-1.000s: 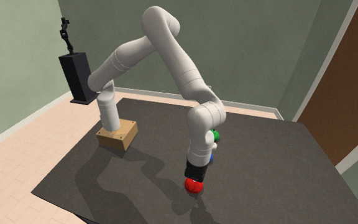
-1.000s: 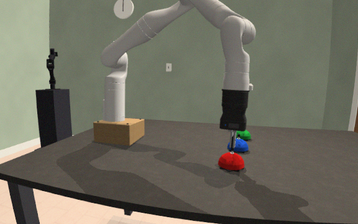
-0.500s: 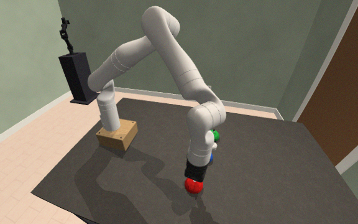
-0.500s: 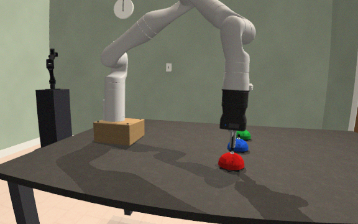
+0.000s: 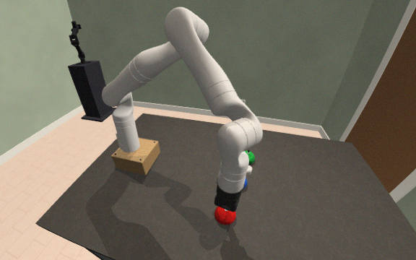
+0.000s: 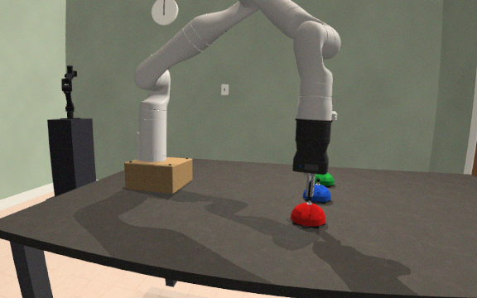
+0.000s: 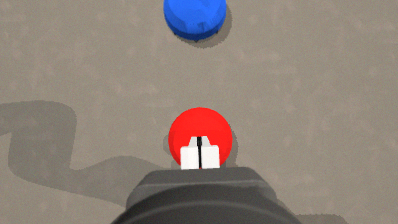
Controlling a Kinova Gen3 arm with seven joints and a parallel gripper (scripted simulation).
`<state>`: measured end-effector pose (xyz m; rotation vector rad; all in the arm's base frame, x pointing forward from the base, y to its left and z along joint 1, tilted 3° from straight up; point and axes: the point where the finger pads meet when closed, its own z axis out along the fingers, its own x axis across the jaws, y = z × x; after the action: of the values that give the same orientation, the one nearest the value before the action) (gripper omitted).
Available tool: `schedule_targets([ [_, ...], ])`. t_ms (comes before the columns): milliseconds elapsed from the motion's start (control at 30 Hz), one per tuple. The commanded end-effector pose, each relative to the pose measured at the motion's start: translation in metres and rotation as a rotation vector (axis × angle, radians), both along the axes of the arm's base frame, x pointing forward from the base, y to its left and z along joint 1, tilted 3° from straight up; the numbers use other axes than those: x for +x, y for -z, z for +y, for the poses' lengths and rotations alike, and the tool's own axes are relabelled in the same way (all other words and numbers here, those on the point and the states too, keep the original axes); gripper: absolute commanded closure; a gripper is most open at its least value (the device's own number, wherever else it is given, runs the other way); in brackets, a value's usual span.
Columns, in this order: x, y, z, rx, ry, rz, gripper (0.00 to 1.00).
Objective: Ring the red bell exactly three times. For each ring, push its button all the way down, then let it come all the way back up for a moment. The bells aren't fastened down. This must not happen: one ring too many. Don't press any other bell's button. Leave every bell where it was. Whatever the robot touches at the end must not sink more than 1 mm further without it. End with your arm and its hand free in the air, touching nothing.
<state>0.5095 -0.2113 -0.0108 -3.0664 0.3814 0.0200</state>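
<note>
A white robot arm (image 6: pixel 314 88) reaches down from its wooden base block (image 6: pixel 158 175) to the near part of a dark table (image 6: pixel 408 232), its black gripper (image 6: pixel 310 199) pointing straight down over the red bell (image 6: pixel 308 214). The two pale fingers are pressed together with only a thin dark seam between them and nothing held, and in the side view their tips meet the small button at the crown of the red dome. From the wrist camera the closed fingertips sit over the lower middle of the red bell, hiding its button, so how far the button is pushed down cannot be told. The red bell is the nearest of three domes set in a row running away from the table's front edge: the blue bell (image 6: pixel 318 194) stands just behind it, apart from it, and the green bell (image 6: pixel 325 179) stands behind that, partly hidden by the gripper body. In the overhead view the forearm covers most of the blue and green bells, leaving only slivers of colour beside the wrist. A black pedestal (image 6: pixel 72 155) carrying a small dark camera mount (image 6: pixel 69 92) stands on the floor beyond the table's left end.
</note>
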Motion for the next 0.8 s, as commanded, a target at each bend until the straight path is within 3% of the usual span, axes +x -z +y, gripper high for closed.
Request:
schedule_targets([
  [0, 0.0007, -0.0012, -0.0004, -0.001, 0.0, -0.002, 0.83],
  [767, 0.0019, -0.0073, -0.0009, -0.001, 0.0, -0.002, 0.83],
])
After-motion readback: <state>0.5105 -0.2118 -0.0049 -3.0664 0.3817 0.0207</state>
